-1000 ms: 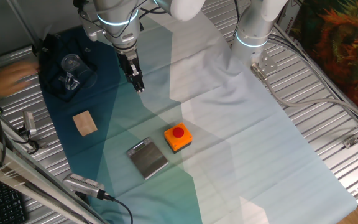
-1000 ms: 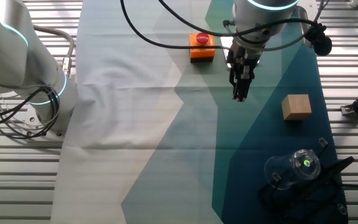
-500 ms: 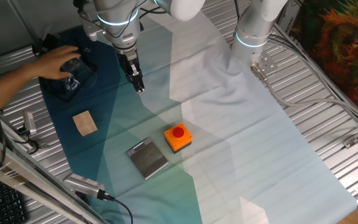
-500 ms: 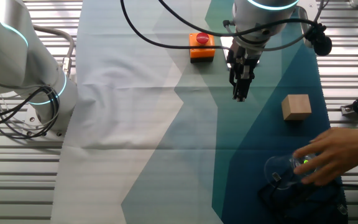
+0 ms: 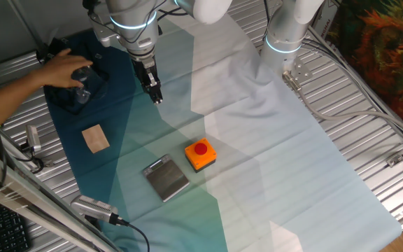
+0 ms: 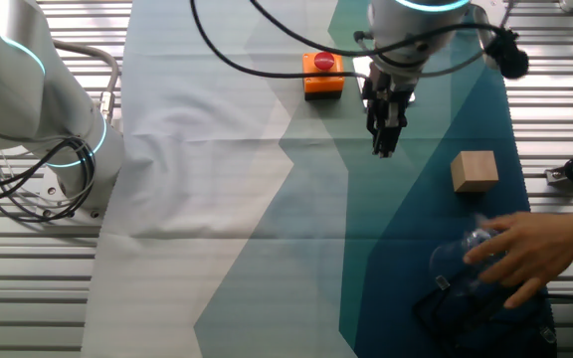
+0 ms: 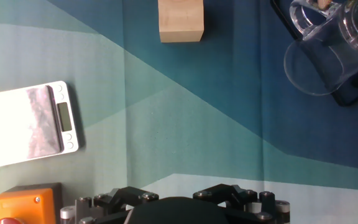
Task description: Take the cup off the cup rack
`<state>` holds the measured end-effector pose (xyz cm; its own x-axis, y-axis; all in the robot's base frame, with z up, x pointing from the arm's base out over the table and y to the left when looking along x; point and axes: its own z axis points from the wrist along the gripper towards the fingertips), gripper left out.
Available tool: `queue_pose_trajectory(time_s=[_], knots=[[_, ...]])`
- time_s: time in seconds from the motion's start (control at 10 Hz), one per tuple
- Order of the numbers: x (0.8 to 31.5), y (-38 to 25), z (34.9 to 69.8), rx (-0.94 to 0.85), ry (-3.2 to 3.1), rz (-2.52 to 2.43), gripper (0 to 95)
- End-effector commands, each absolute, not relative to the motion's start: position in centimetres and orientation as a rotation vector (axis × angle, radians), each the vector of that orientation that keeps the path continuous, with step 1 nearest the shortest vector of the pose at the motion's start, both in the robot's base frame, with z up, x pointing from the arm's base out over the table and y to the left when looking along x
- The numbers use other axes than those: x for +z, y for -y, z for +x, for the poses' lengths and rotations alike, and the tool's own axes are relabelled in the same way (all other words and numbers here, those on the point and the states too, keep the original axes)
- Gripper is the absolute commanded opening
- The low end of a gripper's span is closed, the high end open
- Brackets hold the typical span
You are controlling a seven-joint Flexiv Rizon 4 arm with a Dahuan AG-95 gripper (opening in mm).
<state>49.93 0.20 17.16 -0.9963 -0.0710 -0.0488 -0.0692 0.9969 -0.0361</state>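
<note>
**Operator:** I have the gripper [image 5: 157,99] hanging over the cloth [image 5: 271,161], fingers pointing down, well apart from the cup [image 7: 321,59]. The two fingers are wide apart with nothing between them, so I read it as open and empty. The hand view shows only the base of the hand at six o'clock, not the tips.

**Observer:** Where is the cup?

**Operator:** In one fixed view it sits at about nine o'clock from the gripper, on the cup rack [image 5: 56,96], at the dark blue end of the cloth. A person's hand [image 5: 63,67] lies over it there, so I can make out only a bit of glass under the fingers. In the other fixed view the same hand [image 6: 525,261] covers the cup [image 6: 461,261] at roughly four o'clock from the gripper, with the rack [image 6: 466,308] showing below it. In the hand view the cup is at two o'clock, upside down with its base towards the camera.

**Observer:** Anything else on the cloth?

**Operator:** The wooden block [image 5: 95,138] lies between the rack and the grey scale [image 5: 166,178]. The orange box [image 5: 200,155] with its red button sits just beside the scale, at its two o'clock.
</note>
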Motion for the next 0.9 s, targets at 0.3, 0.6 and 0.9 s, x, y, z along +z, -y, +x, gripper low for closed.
queue_pose_trajectory(time_s=[0.3,0.6,0.9], knots=[[17.49,-0.23,49.8,-0.178,-2.929,-0.345,0.0],[17.61,-0.26,49.75,-0.148,-2.932,-0.377,0.0],[17.7,-0.28,49.73,-0.04,-2.928,-0.449,0.0]])
